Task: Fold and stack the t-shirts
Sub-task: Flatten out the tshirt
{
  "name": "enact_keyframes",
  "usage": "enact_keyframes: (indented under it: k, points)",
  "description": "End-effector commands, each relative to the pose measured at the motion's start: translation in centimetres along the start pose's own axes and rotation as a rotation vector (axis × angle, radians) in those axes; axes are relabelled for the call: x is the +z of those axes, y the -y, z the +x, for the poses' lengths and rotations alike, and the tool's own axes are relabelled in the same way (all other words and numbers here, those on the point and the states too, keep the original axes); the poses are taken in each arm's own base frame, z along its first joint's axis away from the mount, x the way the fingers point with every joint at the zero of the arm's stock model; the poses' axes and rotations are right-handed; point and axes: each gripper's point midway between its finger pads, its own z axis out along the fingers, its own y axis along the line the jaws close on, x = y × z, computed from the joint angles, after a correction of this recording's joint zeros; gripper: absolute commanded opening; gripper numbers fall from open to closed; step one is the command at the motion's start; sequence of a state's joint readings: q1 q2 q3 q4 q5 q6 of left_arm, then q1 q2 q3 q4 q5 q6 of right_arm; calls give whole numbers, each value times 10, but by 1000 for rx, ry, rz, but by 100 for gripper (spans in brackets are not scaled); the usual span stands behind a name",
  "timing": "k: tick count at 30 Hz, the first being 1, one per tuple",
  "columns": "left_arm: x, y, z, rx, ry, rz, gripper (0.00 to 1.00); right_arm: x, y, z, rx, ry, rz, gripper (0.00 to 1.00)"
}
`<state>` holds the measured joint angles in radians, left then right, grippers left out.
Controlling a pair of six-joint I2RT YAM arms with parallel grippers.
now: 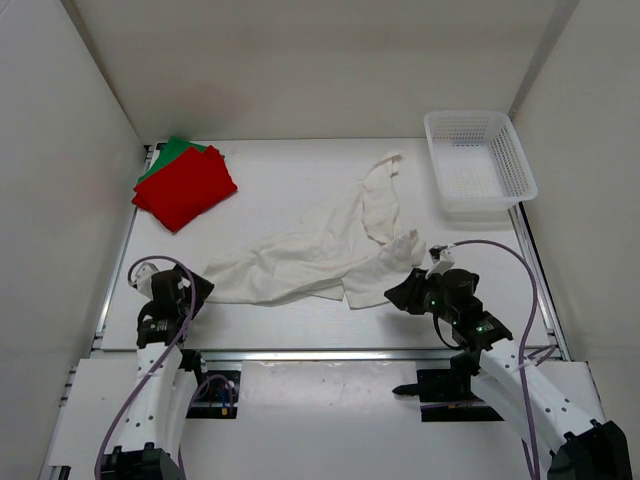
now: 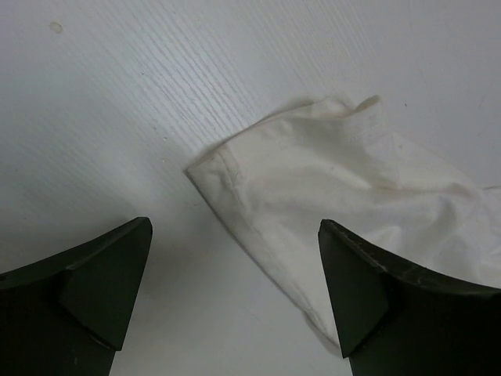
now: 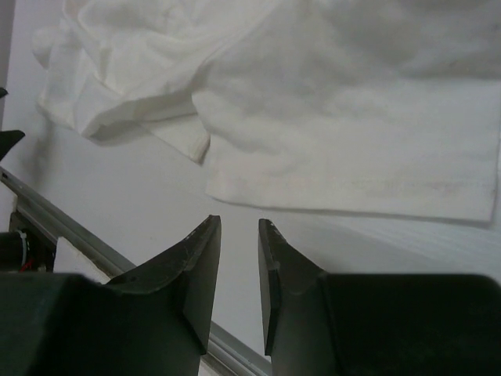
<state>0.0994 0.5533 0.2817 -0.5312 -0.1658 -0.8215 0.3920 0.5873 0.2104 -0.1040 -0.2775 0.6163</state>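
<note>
Reaching in from the near edge of the worktop (image 1: 290, 170), the left end effector (image 1: 193, 290) is released. In its wrist view the two dark fingers (image 2: 102, 282) stand wide apart with nothing between them. A hemmed corner of the white shirt (image 1: 310, 255) lies flat on the worktop just ahead of them, running down in front of the right-hand finger.

The right end effector (image 1: 402, 294) sits at the near right end of the same shirt. Its fingers are drawn almost together, with a thin gap left between the tips, and they grip nothing. The shirt's straight hem lies just beyond the tips, apart from them, and a rumpled fold lies to the left in that view.

The white shirt is unfolded and crumpled. It stretches across the middle of the worktop from near the left end effector to the right one. One part trails away toward the far right, its end near the basket (image 1: 520, 165).

Farther back, at the far left corner, the red shirt (image 1: 185, 187) lies folded into a flat square, turned at an angle. It rests on top of the green shirt (image 1: 172, 150), also folded, of which only a strip shows past the red one's far edge. The basket, of white mesh, stands at the far right corner, well apart from the folded pair.
</note>
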Motion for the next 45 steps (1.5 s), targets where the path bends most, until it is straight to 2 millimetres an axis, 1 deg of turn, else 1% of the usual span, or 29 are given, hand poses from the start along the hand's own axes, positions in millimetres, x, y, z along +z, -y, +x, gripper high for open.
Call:
enact_keyframes:
  k: [1, 2, 4, 5, 6, 7, 8, 9, 14, 16, 18, 20, 21, 26, 28, 30, 31, 32, 34, 35, 37, 38, 39, 40, 41, 42, 43, 44, 45]
  points:
    - [-10, 1, -21, -50, 82, -31, 98, 1, 1, 12, -25, -25, -13, 24]
    - [-6, 0, -18, -53, 63, -33, 99, 2, -1, 15, -25, -31, -31, 24]
    - [1, -2, -11, -80, 21, -25, 84, 3, -6, 20, -23, -34, -66, 24]
    - [6, -7, 1, -97, -14, -31, 64, 3, -5, 23, -19, -40, -72, 25]
    - [12, -9, 10, -122, -26, -17, 57, 3, -8, 25, -32, -46, -85, 25]
    - [15, -10, 14, -161, -39, -17, 56, 3, -8, 26, -40, -52, -86, 26]
    - [20, -16, 24, -171, -62, -25, 52, 3, -9, 27, -46, -55, -94, 25]
    - [22, -13, 29, -196, -64, -7, 50, 2, -10, 28, -61, -60, -106, 25]
    - [24, -8, 23, -232, -12, 0, 52, -2, -13, 29, -51, -42, -135, 26]
    - [28, -17, 31, -245, -34, -33, 55, -3, -12, 32, -61, -47, -139, 26]
    - [32, -22, 31, -247, -29, -62, 55, -5, -16, 25, -63, -27, -142, 25]
    - [33, -19, 31, -237, -22, -72, 48, -6, -17, 27, -58, -39, -145, 25]
    - [34, -21, 36, -220, -39, -83, 48, -7, -18, 24, -65, -27, -147, 26]
    - [37, -20, 24, -240, -15, -99, 34, -12, -23, 12, -60, -2, -151, 25]
    - [39, -23, 25, -222, -17, -109, 26, -13, -24, 7, -67, 10, -149, 25]
    - [40, -20, 18, -220, -3, -112, 7, -13, -21, 9, -55, 8, -129, 25]
    - [41, -22, 19, -211, -3, -124, 3, -13, -17, 11, -49, 7, -114, 25]
    - [41, -19, 15, -207, -1, -123, 0, -12, -10, 8, -40, 24, -76, 26]
    - [40, -11, 4, -159, 25, -110, 0, -13, -2, 9, -18, 28, -28, 27]
    - [39, -4, -4, -141, 38, -101, 0, -13, 2, 2, -14, 57, 4, 30]
    - [34, 19, -30, -68, 85, -68, 0, -13, 18, 1, 9, 75, 87, 33]
    - [35, 24, -33, -44, 82, -67, 0, -13, 21, -2, 19, 86, 108, 34]
    - [32, 39, -46, -3, 106, -41, 0, -12, 28, -1, 28, 77, 146, 34]
    - [30, 47, -49, 40, 107, -28, 0, -14, 34, -7, 37, 96, 177, 34]
    - [27, 62, -59, 58, 132, 9, 0, -14, 38, -8, 49, 96, 194, 34]
    - [22, 75, -67, 96, 145, 38, 0, -15, 51, -14, 61, 112, 234, 35]
    - [17, 88, -65, 137, 142, 71, 0, -14, 55, -16, 70, 109, 252, 35]
    - [14, 95, -64, 172, 146, 100, 0, -16, 65, -21, 82, 129, 289, 34]
    - [10, 101, -67, 175, 169, 123, 0, -15, 68, -22, 78, 115, 306, 35]
